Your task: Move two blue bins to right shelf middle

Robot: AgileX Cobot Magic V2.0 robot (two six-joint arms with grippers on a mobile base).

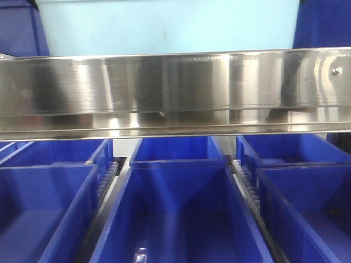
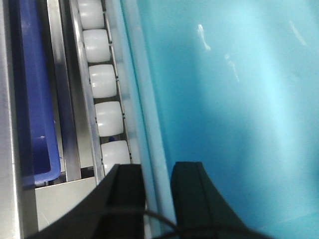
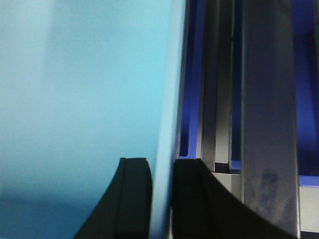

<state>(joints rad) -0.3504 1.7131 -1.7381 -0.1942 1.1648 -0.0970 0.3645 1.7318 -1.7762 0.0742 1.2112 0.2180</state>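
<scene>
One pale blue bin sits on the shelf level behind the shiny steel front rail. In the left wrist view my left gripper straddles the bin's left wall, one finger outside and one inside, shut on the rim. In the right wrist view my right gripper is shut the same way on the bin's right wall. The bin's pale inside fills most of both wrist views. A second pale blue bin is not in view.
White rollers run along the track just left of the bin. Dark royal-blue bins fill the level below, with more at left and right. Dark blue bins flank the pale bin.
</scene>
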